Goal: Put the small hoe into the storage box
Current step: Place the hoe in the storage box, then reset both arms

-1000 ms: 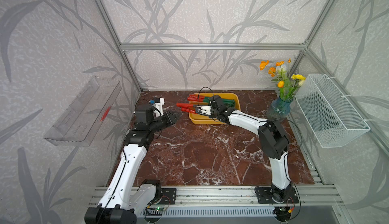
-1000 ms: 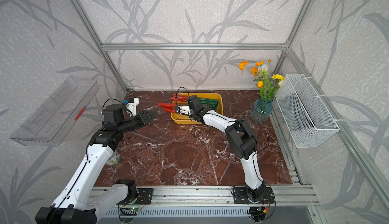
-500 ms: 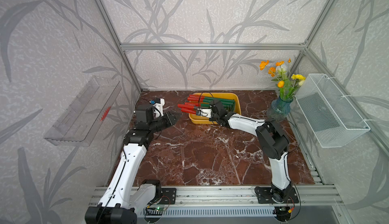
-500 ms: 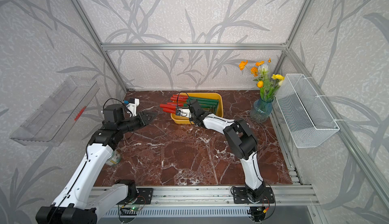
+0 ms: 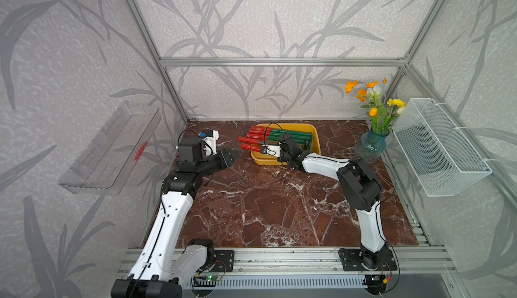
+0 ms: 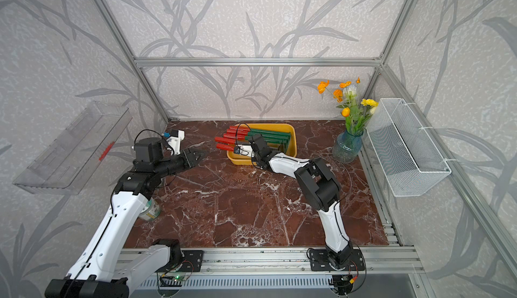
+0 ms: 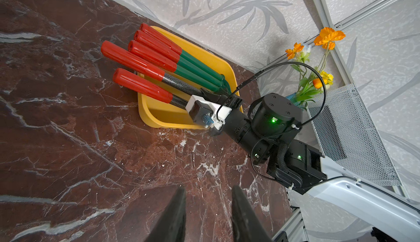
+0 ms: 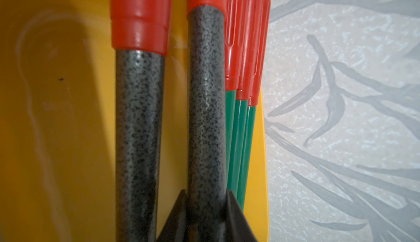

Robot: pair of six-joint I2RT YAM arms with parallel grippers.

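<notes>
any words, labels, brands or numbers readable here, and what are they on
Nothing here is legible.
Small jar under the left arm: labelled, print too blurred to read.
Clear tray: a red mark, too small to tell if it is lettering.
Storage box and tool handles: no print shows.

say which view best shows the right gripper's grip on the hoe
Right wrist view: close up, the right gripper is shut on the speckled grey metal small hoe. Left wrist view shows its red handle; both top views show it tiny.
</notes>
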